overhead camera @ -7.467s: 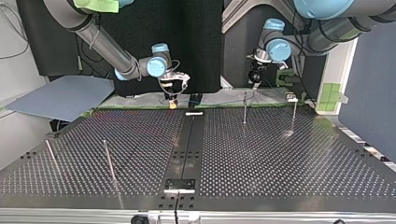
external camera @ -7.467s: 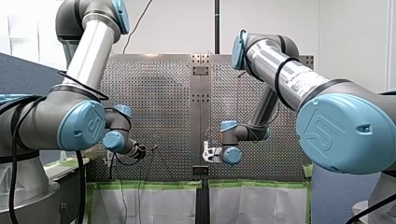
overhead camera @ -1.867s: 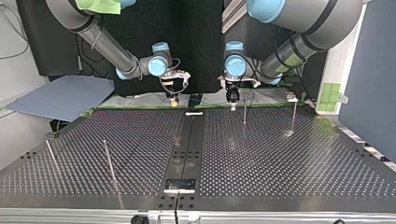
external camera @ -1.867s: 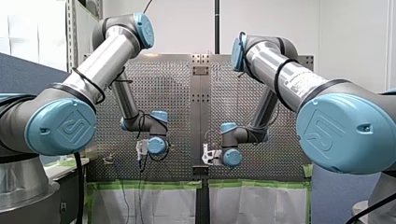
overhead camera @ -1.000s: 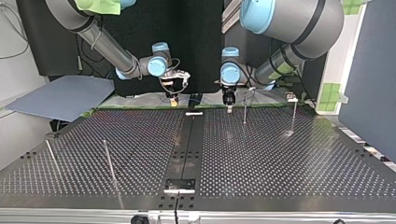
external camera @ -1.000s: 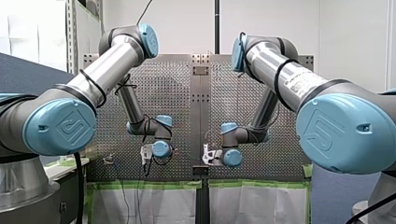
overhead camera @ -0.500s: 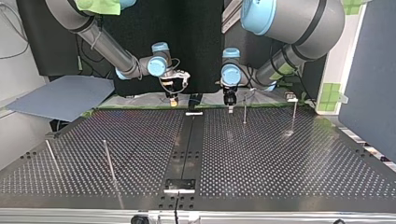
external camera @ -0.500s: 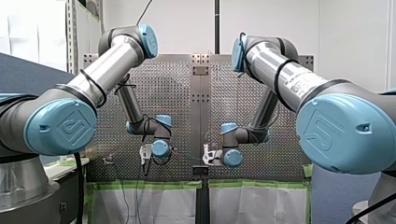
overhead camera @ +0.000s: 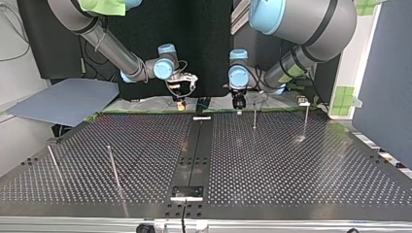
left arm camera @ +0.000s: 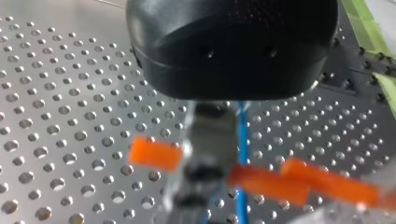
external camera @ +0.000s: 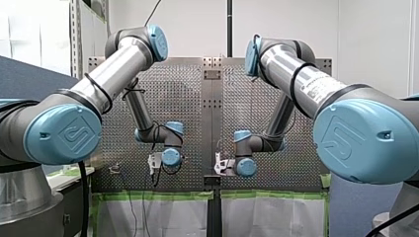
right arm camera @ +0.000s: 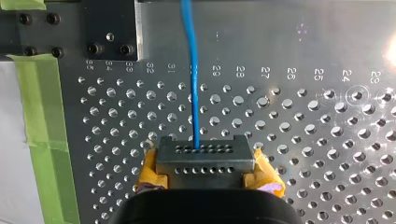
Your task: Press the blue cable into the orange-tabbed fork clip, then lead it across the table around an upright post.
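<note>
Two arms reach down to the far edge of the perforated counter (overhead camera: 272, 160) in the top view, one on either side of its middle seam.

My right tool (right arm camera: 204, 150), with yellow pads (right arm camera: 265, 173), is pressed together on the blue cable (right arm camera: 192, 84). The cable runs straight ahead from it over the holes, passing just beside a dark bolted plate (right arm camera: 109, 28). A strip of green tape (right arm camera: 44, 121) lies along the counter's edge to one side.

My left tool (overhead camera: 238, 108) stands just beside a thin upright post (overhead camera: 254, 114) in the top view, with a second post (overhead camera: 306, 120) further to that view's right. In the left wrist view this tool hangs right over the orange-tabbed fork clip (left arm camera: 268, 183). The cable passes close beside the tool and crosses the clip's orange tabs. Blur hides whether the cable sits in the fork. Whether this tool is spread or pressed together cannot be told either.
</note>
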Controlling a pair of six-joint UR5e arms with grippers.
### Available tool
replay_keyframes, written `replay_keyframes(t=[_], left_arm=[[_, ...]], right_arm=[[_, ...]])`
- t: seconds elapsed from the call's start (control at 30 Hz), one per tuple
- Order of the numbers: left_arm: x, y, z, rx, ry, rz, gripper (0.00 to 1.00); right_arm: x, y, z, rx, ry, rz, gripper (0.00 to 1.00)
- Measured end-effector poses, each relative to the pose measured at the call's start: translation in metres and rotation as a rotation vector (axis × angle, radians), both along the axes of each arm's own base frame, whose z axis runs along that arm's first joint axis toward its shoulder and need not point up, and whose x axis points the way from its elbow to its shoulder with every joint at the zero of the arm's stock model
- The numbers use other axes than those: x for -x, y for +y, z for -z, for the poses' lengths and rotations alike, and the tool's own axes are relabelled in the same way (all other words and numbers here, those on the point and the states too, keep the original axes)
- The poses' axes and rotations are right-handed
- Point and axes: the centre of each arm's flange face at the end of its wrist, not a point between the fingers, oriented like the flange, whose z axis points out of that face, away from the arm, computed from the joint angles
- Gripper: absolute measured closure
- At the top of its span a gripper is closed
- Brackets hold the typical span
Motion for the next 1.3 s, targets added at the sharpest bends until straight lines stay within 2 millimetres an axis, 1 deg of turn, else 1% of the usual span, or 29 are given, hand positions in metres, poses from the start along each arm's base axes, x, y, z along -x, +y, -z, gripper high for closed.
replay_keyframes(t=[0.2,0.53,0.63,0.7,0.83,0.97,1.3], left_arm=[[0.002,-0.004,0.0,0.001,0.0,0.005,1.0],[0.004,-0.003,-0.003,-0.019,0.002,-0.021,1.0],[0.005,-0.005,-0.011,-0.022,-0.003,-0.027,1.0],[0.005,-0.008,-0.021,-0.022,-0.01,-0.028,1.0],[0.007,-0.015,-0.043,-0.017,-0.026,-0.024,1.0],[0.009,-0.021,-0.064,-0.012,-0.044,-0.021,1.0],[0.023,-0.043,-0.119,0.007,-0.097,-0.005,1.0]], right_arm=[[0.0,0.0,0.0,-0.001,0.001,0.0,1.0],[0.001,0.001,0.001,-0.013,0.012,0.001,1.0],[0.003,0.002,0.001,-0.018,0.024,0.007,1.0],[0.003,0.001,-0.002,-0.017,0.03,0.015,1.0],[0.004,-0.002,-0.018,-0.013,0.036,0.026,1.0],[0.003,-0.004,-0.041,-0.011,0.035,0.029,1.0],[-0.002,-0.007,-0.098,0.022,0.012,0.032,1.0]])
